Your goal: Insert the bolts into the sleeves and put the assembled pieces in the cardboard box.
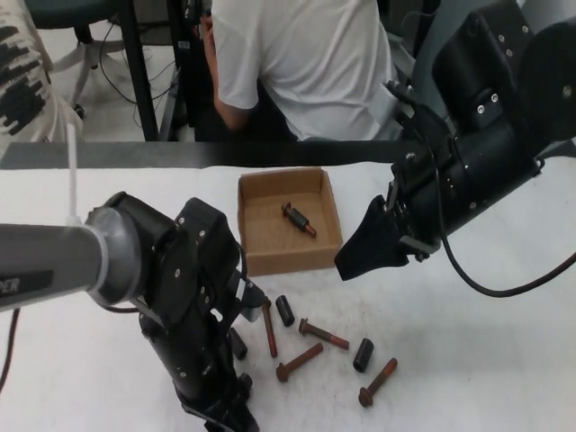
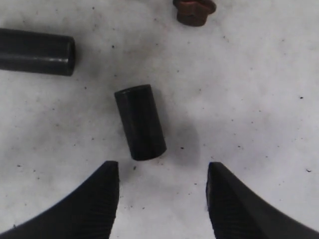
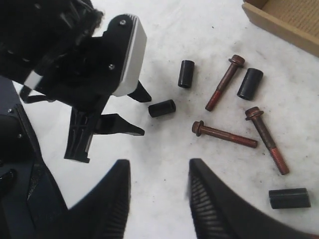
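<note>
My left gripper [image 2: 162, 169] is open and low over the table, with a short black sleeve [image 2: 140, 122] lying just ahead of its fingertips. From the right wrist view that same sleeve [image 3: 162, 108] lies in front of the left arm's fingers [image 3: 124, 130]. Several rusty bolts [image 1: 324, 334] and more black sleeves [image 1: 363, 355] lie loose on the white table. The cardboard box [image 1: 261, 256] holds one assembled piece [image 1: 299, 219]. My right gripper [image 3: 159, 164] hangs open above the table, holding nothing, near the box's right front corner [image 1: 355, 261].
A second sleeve [image 2: 37, 51] and a bolt head [image 2: 194, 11] lie beyond the left gripper. The left arm [image 1: 193, 270] covers the table's front left. A person in a white shirt [image 1: 306, 63] sits behind the bench.
</note>
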You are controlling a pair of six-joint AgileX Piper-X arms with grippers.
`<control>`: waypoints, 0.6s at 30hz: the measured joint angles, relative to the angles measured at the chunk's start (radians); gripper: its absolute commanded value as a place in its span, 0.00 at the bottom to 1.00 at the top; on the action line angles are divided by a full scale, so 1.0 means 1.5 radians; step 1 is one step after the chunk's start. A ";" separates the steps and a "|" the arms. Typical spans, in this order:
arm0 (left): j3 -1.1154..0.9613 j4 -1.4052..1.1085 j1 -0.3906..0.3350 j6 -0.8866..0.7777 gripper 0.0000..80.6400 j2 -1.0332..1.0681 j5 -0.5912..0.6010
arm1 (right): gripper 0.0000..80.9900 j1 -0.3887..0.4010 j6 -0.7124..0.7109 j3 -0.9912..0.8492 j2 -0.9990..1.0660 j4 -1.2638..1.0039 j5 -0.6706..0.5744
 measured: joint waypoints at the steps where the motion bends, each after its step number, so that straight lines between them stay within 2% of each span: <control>1: 0.000 0.000 0.000 0.000 0.62 0.004 0.000 | 0.45 0.000 0.000 0.000 0.000 0.000 0.000; 15: -0.001 -0.054 0.000 -0.005 0.61 0.005 -0.003 | 0.45 0.000 0.000 0.000 0.000 0.000 -0.025; 18: -0.001 -0.055 0.000 -0.005 0.55 0.005 -0.003 | 0.45 0.000 0.000 0.000 0.000 0.000 -0.029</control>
